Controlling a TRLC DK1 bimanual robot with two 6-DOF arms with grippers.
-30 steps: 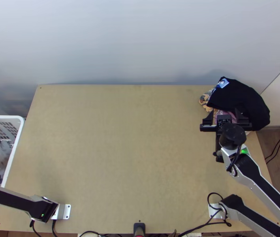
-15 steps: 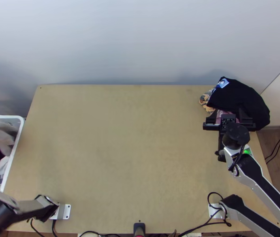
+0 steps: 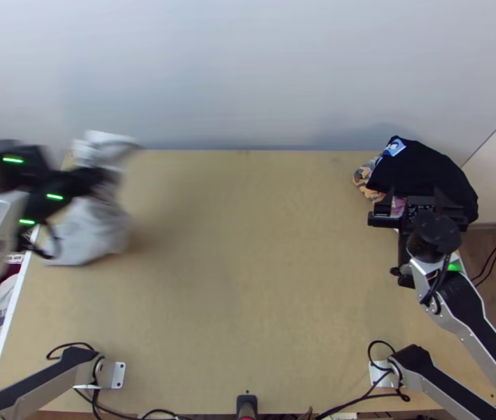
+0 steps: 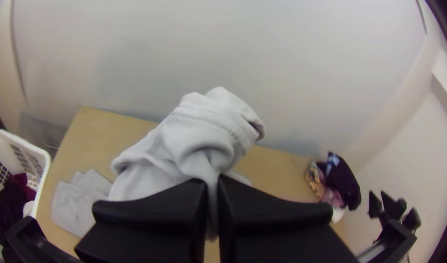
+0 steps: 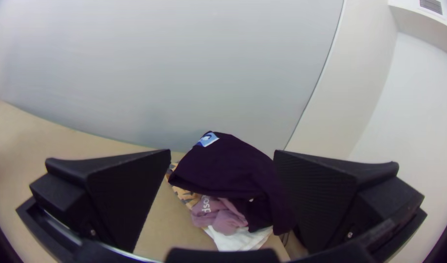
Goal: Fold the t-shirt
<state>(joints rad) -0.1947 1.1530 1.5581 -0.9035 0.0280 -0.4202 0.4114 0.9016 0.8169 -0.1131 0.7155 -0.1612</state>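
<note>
Table (image 3: 248, 280) of flat tan wood has a smooth grey wall (image 3: 248, 70) at twelve o'clock, left gripper (image 3: 102, 178) pinching bunched pale-grey cloth (image 3: 94, 234) at ten, right gripper (image 3: 415, 201) stretched wide at two.

Just past the right hand (image 3: 414, 196), we see a heap of clothes (image 3: 436, 171) at the far corner of the worktop (image 3: 248, 266). A black garment (image 5: 233, 163) with a blue patch (image 5: 207, 139) lies bunched over the rest. From under it, on the side toward the hand, we make out a tan patterned piece (image 5: 186, 196), a mauve one (image 5: 221, 216) with white lettering and a white cloth (image 5: 240, 239). Outward from the left hand (image 3: 101, 178) and nearer us, a white slatted basket (image 4: 23, 144) holds dark clothes (image 4: 11, 204). Beyond both hands we have a pale, smooth wall (image 3: 248, 70); out past the right hand, a wooden floor (image 3: 484, 262).
</note>
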